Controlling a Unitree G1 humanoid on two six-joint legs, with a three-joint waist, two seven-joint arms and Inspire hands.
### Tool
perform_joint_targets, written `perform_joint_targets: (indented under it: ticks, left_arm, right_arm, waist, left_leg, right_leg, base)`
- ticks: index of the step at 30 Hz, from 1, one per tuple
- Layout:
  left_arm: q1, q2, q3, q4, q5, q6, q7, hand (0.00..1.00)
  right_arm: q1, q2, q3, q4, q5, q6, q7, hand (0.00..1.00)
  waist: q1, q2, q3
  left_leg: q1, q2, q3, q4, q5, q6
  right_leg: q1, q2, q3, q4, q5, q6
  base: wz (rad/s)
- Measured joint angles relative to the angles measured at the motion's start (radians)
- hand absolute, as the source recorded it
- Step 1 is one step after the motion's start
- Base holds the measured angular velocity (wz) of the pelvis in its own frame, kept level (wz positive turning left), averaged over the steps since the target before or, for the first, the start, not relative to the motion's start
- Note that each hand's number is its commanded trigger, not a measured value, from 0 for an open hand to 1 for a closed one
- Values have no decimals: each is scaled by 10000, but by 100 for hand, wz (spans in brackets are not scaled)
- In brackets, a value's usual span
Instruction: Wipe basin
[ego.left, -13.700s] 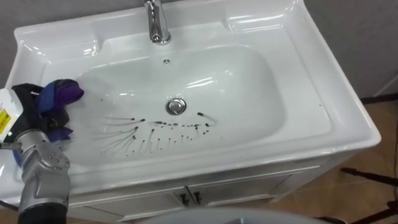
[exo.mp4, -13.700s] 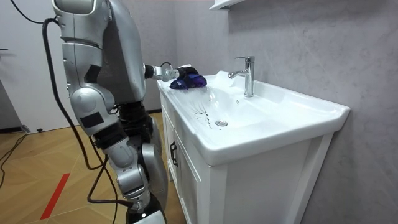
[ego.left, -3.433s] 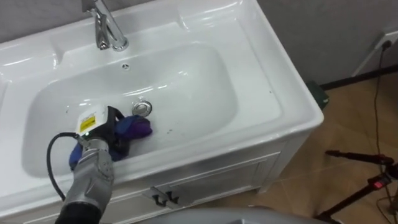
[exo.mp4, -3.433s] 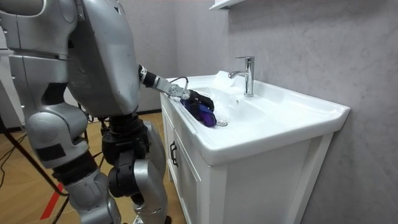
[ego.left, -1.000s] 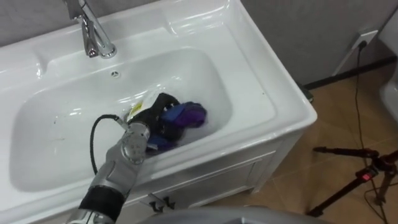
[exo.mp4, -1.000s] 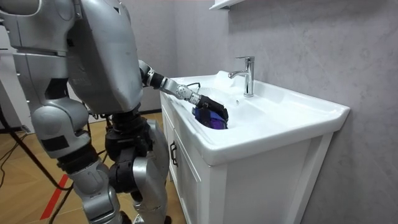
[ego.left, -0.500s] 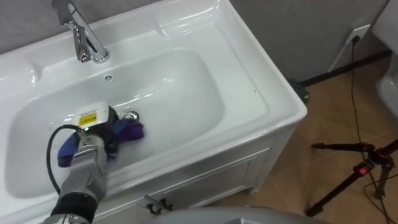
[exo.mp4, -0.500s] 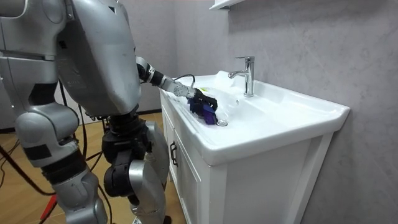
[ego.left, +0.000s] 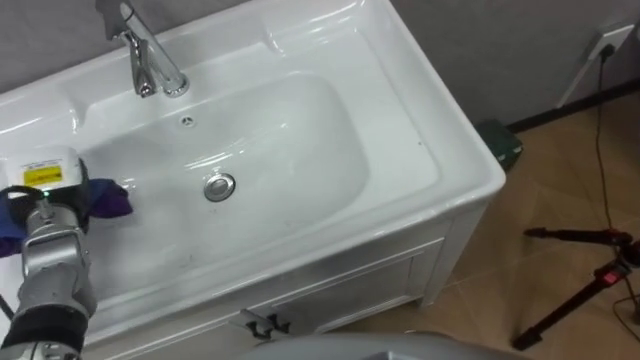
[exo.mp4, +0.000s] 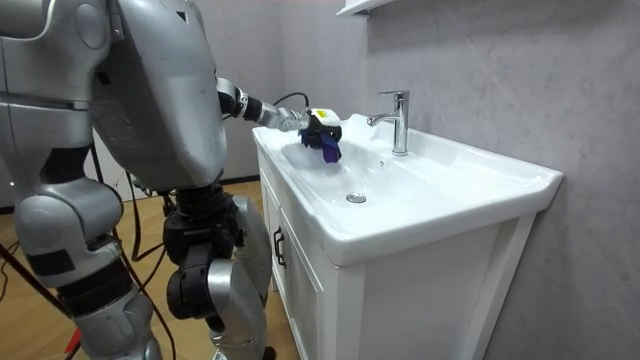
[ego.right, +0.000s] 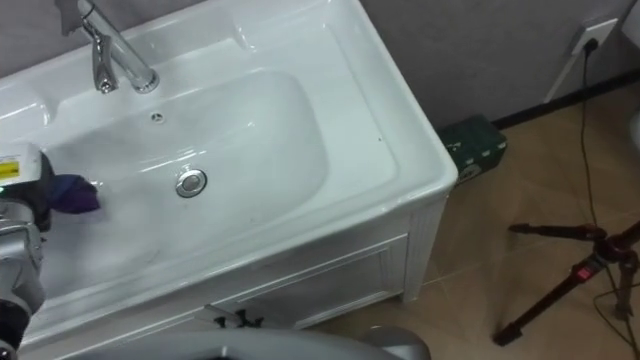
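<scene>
A purple-blue cloth sits bunched at the left end of the white basin, high on the bowl's sloping wall and well apart from the drain. The robot's left hand is clenched around it. In the room view the cloth hangs from the dark fingers just over the rim, and whether it presses on the porcelain cannot be told.

The arm reaches in from the robot's left side across the front edge of the basin. The chrome faucet stands at the back rim, beyond the hand and to its right. The robot stands close against the front of the white cabinet that carries the basin.

The bowl shows no marks around the drain or on its right half, so the wiping looks far along, with the hand at the outer end of a stroke. The next move would call for bringing the cloth down flat on the bowl wall and drawing it back toward the drain. It would need even pressure and a firm grasp so the cloth does not slip.

On the wooden floor to the right lie a small green box near the wall and a dark tripod farther out.
</scene>
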Motion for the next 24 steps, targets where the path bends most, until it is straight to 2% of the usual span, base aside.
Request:
perform_joint_targets:
  ticks: [4, 9, 11, 24]
  left_arm:
    - [-1, 68, 233, -2, 28, 7, 1, 100]
    - [-347, 427, 242, 0, 457, 21, 337, 100]
    - [-356, 480, 242, -26, 493, 76, 454, 100]
    - [-357, 478, 240, -538, 450, 85, 839, 100]
  right_arm:
    - [-128, 9, -122, -25, 4, -115, -28, 0]
    - [-298, -7, -391, -134, -11, -137, -34, 0]
    - [-362, -13, -386, -134, -13, -142, -36, 0]
    - [-326, -5, -375, -127, -15, -396, 5, 0]
  waist:
    - [44, 41, 18]
    - [190, -13, 45]
    - [205, -13, 41]
    - [198, -1, 32]
  left_leg:
    - [-2, -5, -63, -26, 2, 2]
    - [-66, -5, -169, -27, 2, 0]
    - [-89, 0, -171, 23, 2, 1]
    - [-148, -21, -194, 32, 2, 1]
  right_leg:
    - [0, 2, -41, 4, 0, 0]
    - [-1, -1, -274, 4, -2, 1]
    - [24, -4, -316, 0, -2, 1]
    - [-47, -31, -386, -8, 0, -2]
  base:
    - [2]
    - [14]
    - [9]
    - [2]
